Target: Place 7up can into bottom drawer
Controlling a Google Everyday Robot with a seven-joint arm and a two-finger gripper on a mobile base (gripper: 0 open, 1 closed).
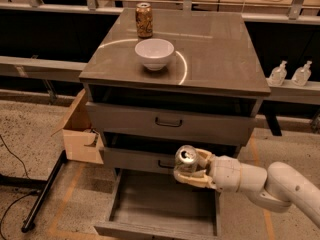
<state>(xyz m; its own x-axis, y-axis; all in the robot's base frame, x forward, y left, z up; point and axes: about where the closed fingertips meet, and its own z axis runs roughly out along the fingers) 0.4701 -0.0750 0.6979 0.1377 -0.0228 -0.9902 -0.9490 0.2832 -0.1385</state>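
Observation:
My gripper (189, 170) comes in from the right and is shut on the 7up can (186, 159), a pale can with a silver top, held upright. It hangs in front of the middle drawer (135, 160), above the back right part of the bottom drawer (165, 204). The bottom drawer is pulled out, and its grey wood-grain floor shows bare.
On the cabinet top (220, 49) stand a white bowl (154, 53) and a brown-gold can (144, 20). The top drawer (170, 122) is closed. A cardboard box (80, 134) sits left of the cabinet. Two clear bottles (290, 74) stand on a shelf at right.

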